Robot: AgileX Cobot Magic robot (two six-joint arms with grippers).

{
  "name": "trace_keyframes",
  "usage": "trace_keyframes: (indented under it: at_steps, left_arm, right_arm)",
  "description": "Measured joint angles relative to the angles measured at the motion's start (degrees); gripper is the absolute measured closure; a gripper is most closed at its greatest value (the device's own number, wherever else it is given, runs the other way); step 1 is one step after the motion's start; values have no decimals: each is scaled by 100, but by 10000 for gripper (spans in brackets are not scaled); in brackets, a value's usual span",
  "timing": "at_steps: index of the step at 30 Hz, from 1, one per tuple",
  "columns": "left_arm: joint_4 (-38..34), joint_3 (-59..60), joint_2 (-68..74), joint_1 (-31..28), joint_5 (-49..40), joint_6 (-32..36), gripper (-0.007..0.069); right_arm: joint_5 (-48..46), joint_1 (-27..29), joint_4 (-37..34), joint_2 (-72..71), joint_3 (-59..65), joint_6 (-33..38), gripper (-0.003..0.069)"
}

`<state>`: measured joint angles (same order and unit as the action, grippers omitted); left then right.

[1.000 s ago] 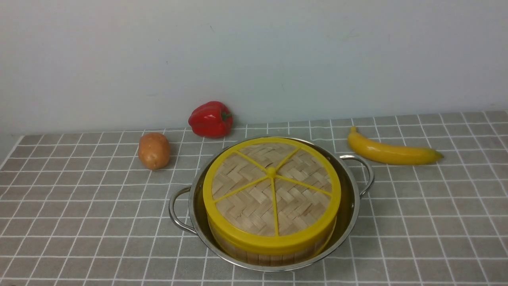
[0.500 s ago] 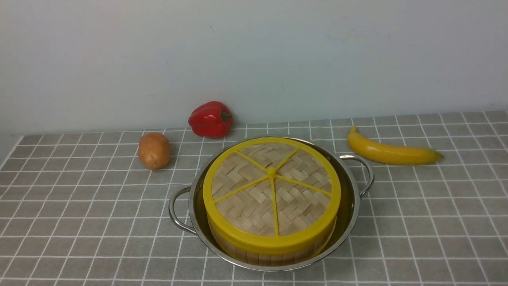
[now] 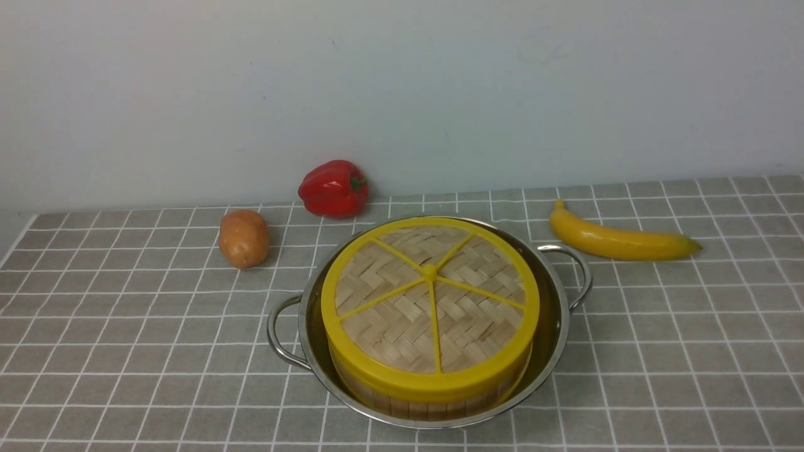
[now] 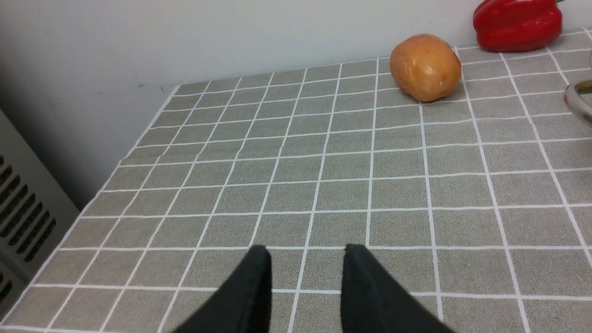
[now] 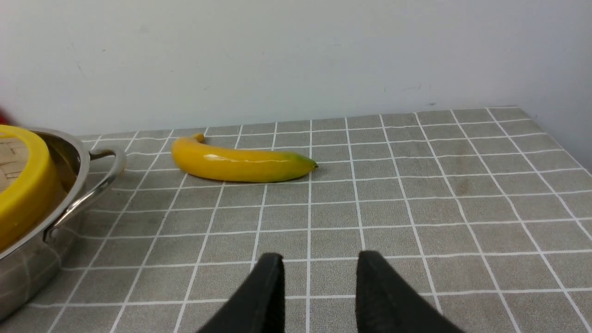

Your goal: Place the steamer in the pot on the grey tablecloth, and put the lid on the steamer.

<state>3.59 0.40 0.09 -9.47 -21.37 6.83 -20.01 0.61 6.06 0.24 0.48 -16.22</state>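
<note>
The lid (image 3: 431, 301) sits flat on the steamer (image 3: 433, 392), and the steamer stands inside the pot (image 3: 553, 339) on the grey tablecloth (image 3: 125, 351), so both placements look done and the step in hand is, by my judgement, pulling clear and checking the result. The left claw (image 4: 303, 263) hangs over bare cloth with a plain gap between its tips and nothing in it, well apart from the potato (image 4: 425, 67) and the red pepper (image 4: 518, 23). The right claw (image 5: 319, 270) is likewise parted and empty, well to the right of the pot's handle (image 5: 92, 185) and short of the banana (image 5: 240, 164). To finish well, keep both arms low-risk: move away from the pot, not across it, so no finger clips a handle or nudges the lid off its seat
</note>
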Motion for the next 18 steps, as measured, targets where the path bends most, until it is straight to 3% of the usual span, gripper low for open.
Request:
trace_keyframes:
  at_steps: [18]
  left_arm:
    - [-5, 0, 0, 0, 0, -4, 382]
  right_arm:
    - [0, 0, 5, 0, 0, 0, 417]
